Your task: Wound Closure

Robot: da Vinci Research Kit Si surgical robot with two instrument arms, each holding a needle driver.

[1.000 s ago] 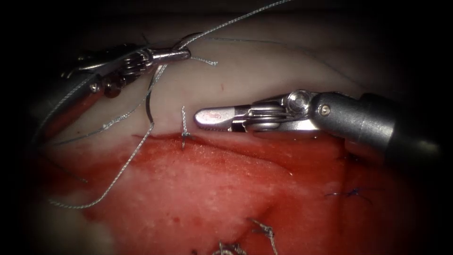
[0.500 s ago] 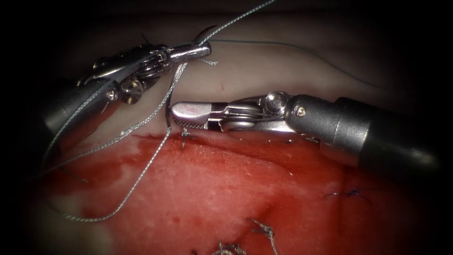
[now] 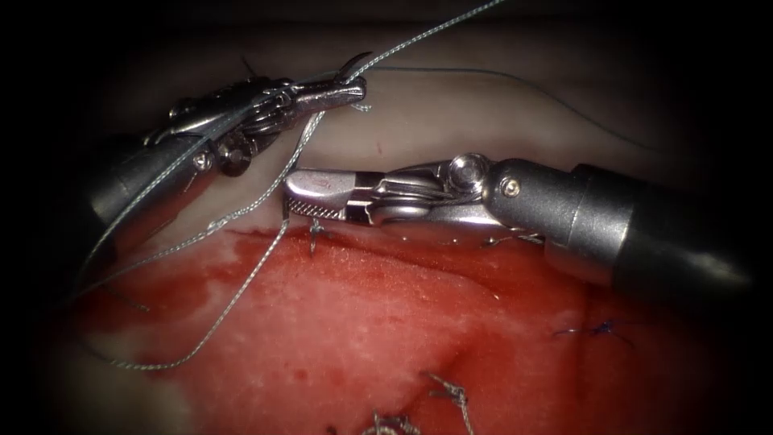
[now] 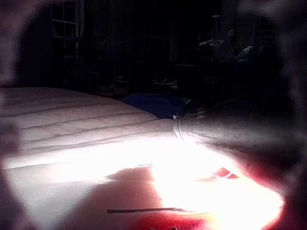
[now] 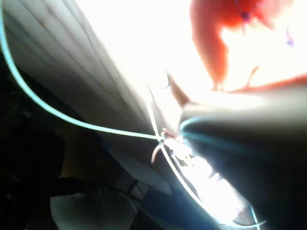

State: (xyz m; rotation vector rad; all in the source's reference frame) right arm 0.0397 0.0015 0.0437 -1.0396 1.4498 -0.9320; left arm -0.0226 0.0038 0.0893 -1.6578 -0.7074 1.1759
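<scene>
The left tool (image 3: pixel 342 90) has its jaws closed on the needle (image 3: pixel 286 173) near its pointed end, above the cut. The thin curved needle hangs free of the tissue (image 3: pixel 451 113), and its lower part passes between the slightly parted jaws of the right tool (image 3: pixel 294 196); whether they press it I cannot tell. The needle seems stiff, smooth and slippery, best taken on its body, not its point. The thread (image 3: pixel 233 298) is soft and light, lying in loops to the left.

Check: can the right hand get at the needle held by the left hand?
Probably yes. The left hand grips the needle near one end, clear of the tissue. The right hand, jaws open and holding nothing, lies just below it, with the needle's lower part at the jaw tips.
</scene>
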